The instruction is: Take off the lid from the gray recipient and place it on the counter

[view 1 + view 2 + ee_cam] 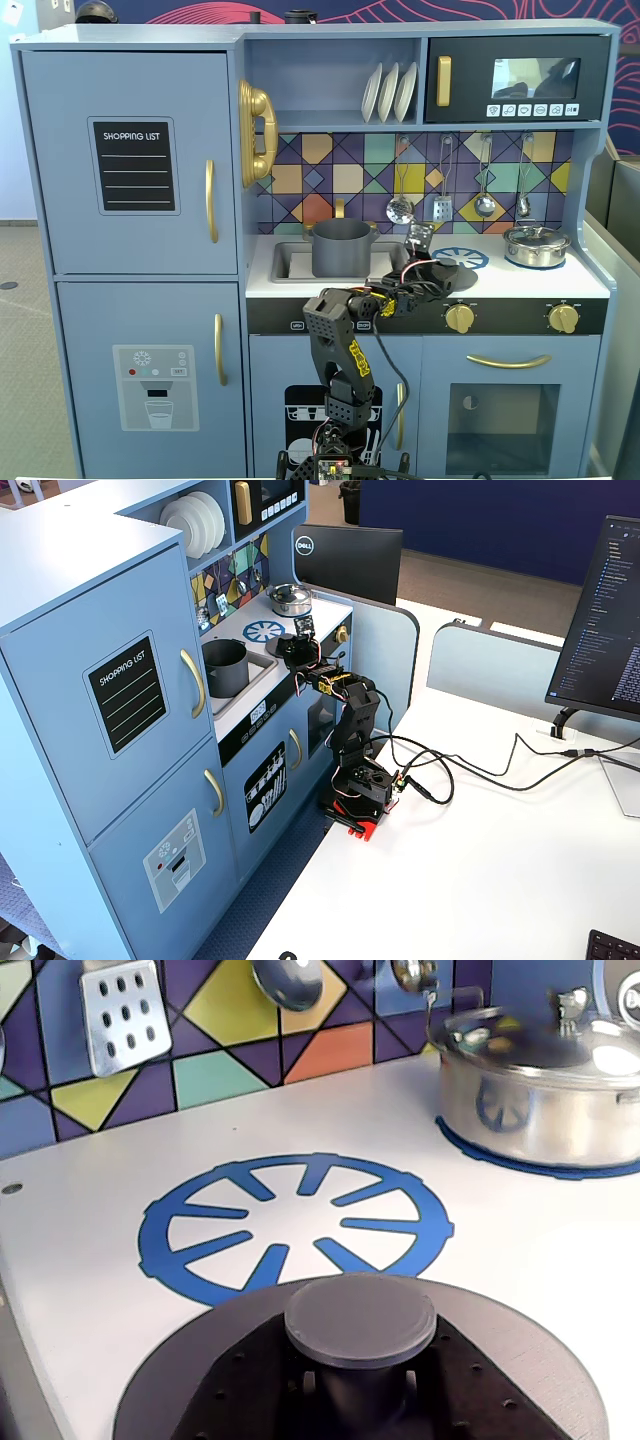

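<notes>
The gray recipient [341,248] stands open in the sink cut-out, with no lid on it; it also shows in a fixed view [226,667]. My gripper [360,1388] is shut on the stem under the knob [360,1318] of the lid [190,1370]. It holds the lid flat, low over the white counter [90,1260], just in front of the blue burner print [295,1222]. In a fixed view the gripper [443,273] and the lid [458,272] are to the right of the sink, near the counter's front edge. I cannot tell whether the lid touches the counter.
A shiny steel pot [540,1085] with its own lid stands on a second burner print at the right, also seen in a fixed view [536,245]. Utensils [400,208] hang on the tiled back wall. The sink [285,262] lies to the left of the gripper.
</notes>
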You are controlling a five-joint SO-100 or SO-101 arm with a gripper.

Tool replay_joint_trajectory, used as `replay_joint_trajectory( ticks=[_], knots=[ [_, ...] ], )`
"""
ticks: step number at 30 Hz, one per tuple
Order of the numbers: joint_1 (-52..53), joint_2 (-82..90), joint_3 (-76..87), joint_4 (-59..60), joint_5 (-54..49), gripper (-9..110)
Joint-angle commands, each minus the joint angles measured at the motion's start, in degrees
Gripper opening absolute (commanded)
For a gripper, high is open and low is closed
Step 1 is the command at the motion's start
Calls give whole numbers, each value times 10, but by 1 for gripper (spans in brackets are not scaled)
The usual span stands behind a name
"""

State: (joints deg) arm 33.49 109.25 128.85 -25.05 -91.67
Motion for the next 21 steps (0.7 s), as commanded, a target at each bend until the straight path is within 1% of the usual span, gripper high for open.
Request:
replay_joint_trajectory(
  ticks=[1, 8, 11, 13, 17, 21],
  knots=[
    [6, -6, -36, -21, 4, 0],
    [6, -18, -31, -44, 8, 1],
    [9, -15, -26, -54, 17, 15],
    [11, -12, -25, -54, 16, 21],
    [18, 2, -25, -54, 16, 27],
    [27, 26, -25, -46, 17, 28]
  ],
)
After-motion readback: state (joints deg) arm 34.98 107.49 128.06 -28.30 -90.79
